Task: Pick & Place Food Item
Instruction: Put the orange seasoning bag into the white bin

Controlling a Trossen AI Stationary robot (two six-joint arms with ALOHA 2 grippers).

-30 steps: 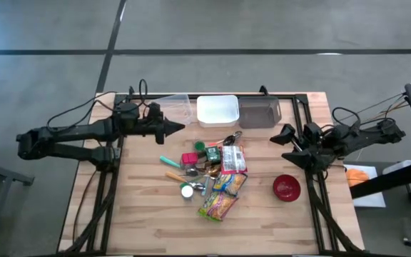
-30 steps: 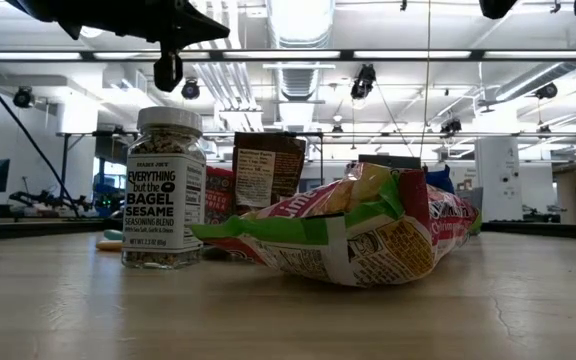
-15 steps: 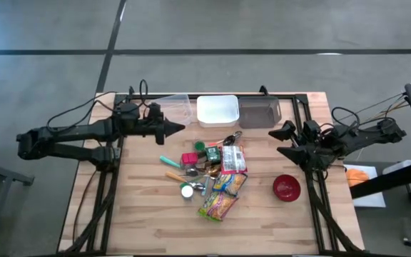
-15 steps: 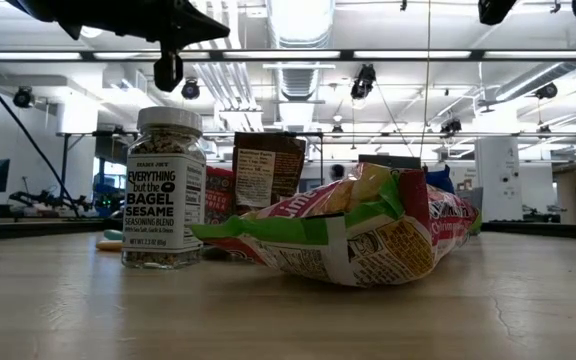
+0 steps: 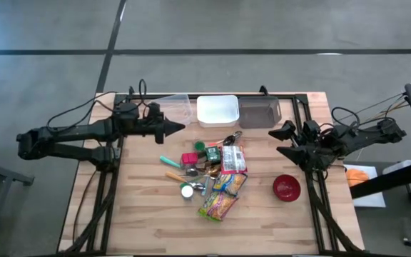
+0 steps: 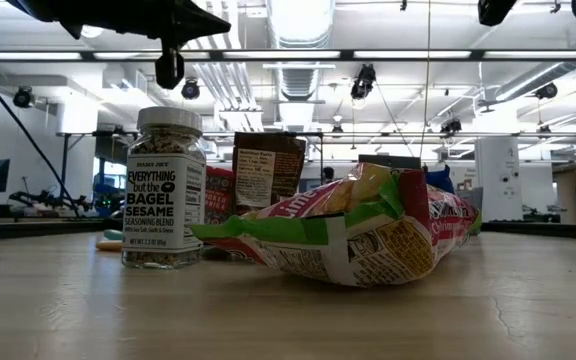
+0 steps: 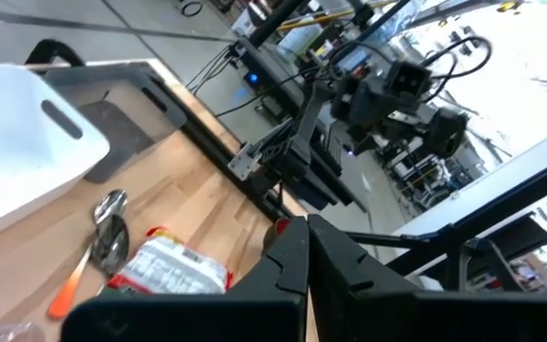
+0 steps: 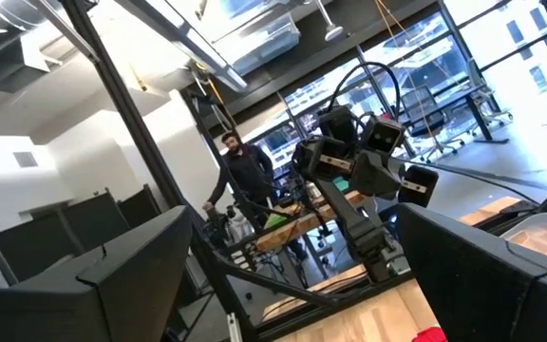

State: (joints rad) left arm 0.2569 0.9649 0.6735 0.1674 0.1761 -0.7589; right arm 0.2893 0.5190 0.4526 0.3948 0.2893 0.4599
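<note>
Wooden tabletop (image 5: 148, 214) holds the food pile mid-board; I judge no pick has begun. My right hand (image 5: 282, 141) hangs spread and empty by the right edge; my left hand (image 5: 179, 128) is clenched on nothing. Next: reach for the pile (image 5: 218, 205). I count three bins, one red bowl (image 5: 286, 188), two seasoning jars (image 6: 165, 190)

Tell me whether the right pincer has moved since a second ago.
Barely. In the high view the right pincer, open, has crept a little toward the grey bin; the red bowl lies where it was.
</note>
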